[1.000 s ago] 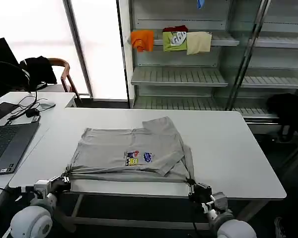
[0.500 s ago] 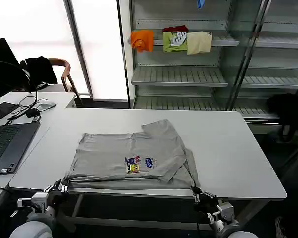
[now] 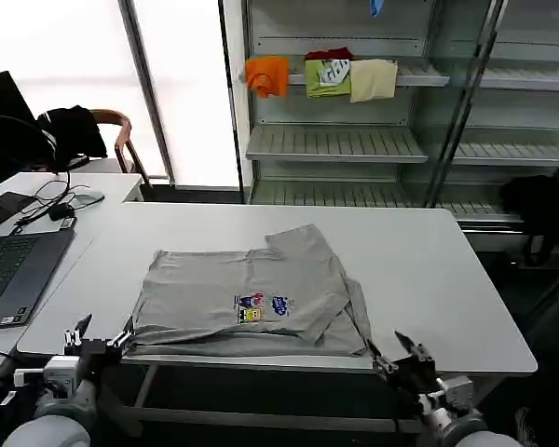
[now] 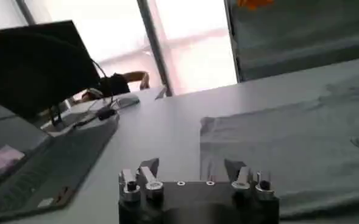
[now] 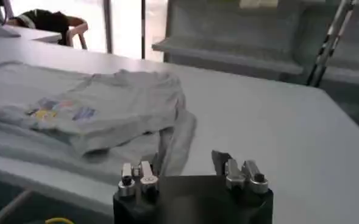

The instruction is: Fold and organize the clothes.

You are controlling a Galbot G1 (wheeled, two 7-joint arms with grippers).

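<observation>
While the grey shirt [image 3: 252,296] lies flat on the white counter [image 3: 429,270], close to the near edge, it looks partly folded: one sleeve and side panel are turned in over the body, the small multicoloured chest print [image 3: 259,304] faces up, and a doubled layer shows along the near hem. In the right wrist view the same shirt [image 5: 100,115] shows a loose, bunched edge trailing toward the near corner, so the fold is not tidy yet.

Both hands sit just off the counter's near edge, at the shirt's two near corners. The left hand [image 3: 101,333] has its fingers spread and grips nothing; from its wrist camera the left hand [image 4: 191,173] faces the shirt's corner across bare counter. The right hand [image 3: 402,352] is likewise released, and its wrist view shows the right hand [image 5: 188,163] with fingers apart, the cloth lying just beyond them.

As a judgement, the task is somewhere in the middle: a first lengthwise fold seems laid down, while further folds to make a compact stack, and any placing or sorting, remain. A laptop [image 3: 14,275] rests on the neighbouring desk, and shelves [image 3: 335,140] behind hold a few coloured garments.
</observation>
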